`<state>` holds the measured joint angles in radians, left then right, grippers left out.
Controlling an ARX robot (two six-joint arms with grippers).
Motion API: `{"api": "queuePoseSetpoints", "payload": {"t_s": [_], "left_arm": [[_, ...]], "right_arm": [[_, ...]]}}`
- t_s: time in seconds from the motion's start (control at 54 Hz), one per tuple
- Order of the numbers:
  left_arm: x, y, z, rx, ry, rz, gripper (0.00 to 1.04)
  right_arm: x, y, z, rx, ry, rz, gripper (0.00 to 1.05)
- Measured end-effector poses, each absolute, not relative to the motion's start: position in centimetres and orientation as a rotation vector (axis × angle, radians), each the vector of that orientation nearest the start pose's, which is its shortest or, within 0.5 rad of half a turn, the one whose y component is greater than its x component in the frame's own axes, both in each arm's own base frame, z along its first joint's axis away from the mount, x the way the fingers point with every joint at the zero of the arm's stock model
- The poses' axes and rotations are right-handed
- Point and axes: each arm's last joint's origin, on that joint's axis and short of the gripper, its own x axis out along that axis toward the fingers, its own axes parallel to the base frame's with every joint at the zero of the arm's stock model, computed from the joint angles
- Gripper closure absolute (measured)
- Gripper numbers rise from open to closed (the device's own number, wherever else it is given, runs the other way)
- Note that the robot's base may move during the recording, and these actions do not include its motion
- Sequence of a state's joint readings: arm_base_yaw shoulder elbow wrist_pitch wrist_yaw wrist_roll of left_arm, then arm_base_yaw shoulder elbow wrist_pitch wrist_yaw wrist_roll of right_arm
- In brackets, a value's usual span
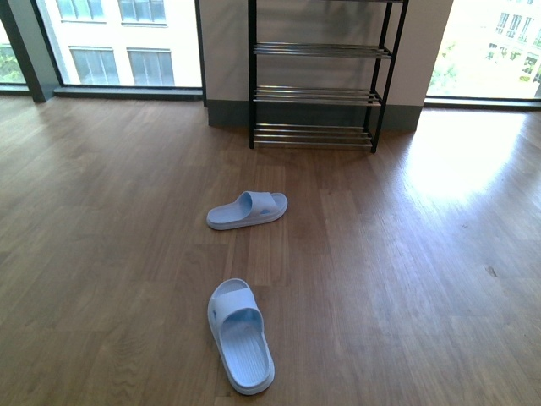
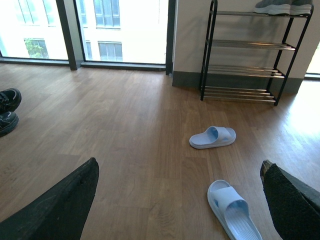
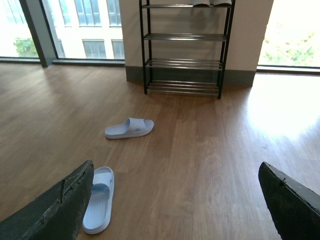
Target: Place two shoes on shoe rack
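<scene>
Two pale blue slide sandals lie on the wood floor. The near sandal (image 1: 240, 335) (image 2: 233, 211) (image 3: 99, 199) points away from me. The far sandal (image 1: 248, 210) (image 2: 213, 137) (image 3: 129, 128) lies sideways, closer to the black shoe rack (image 1: 317, 97) (image 2: 250, 70) (image 3: 183, 62) against the wall. Grey sneakers (image 2: 282, 6) (image 3: 212, 2) sit on the rack's top tier. My left gripper (image 2: 180, 202) is open, its fingers wide apart above the floor, with the near sandal beside the right finger. My right gripper (image 3: 176, 200) is open and holds nothing. Neither arm shows in the front view.
Black shoes (image 2: 9, 110) lie on the floor at the far left in the left wrist view. Tall windows (image 1: 127, 42) flank the wall section behind the rack. Bright sunlight falls on the floor (image 1: 456, 161) at the right.
</scene>
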<state>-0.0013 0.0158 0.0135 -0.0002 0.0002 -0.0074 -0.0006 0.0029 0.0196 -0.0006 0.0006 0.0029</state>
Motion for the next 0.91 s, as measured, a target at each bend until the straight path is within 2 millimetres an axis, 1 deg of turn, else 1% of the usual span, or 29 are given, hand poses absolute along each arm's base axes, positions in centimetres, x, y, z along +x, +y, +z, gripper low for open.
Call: {"api": "queuePoseSetpoints", "payload": {"t_s": [0.907], "left_arm": [[9.79, -0.01, 16.69, -0.008, 0.002, -0.002, 0.09]], "right_arm": [[9.66, -0.01, 16.99, 0.003, -0.016, -0.001, 0.09]]}}
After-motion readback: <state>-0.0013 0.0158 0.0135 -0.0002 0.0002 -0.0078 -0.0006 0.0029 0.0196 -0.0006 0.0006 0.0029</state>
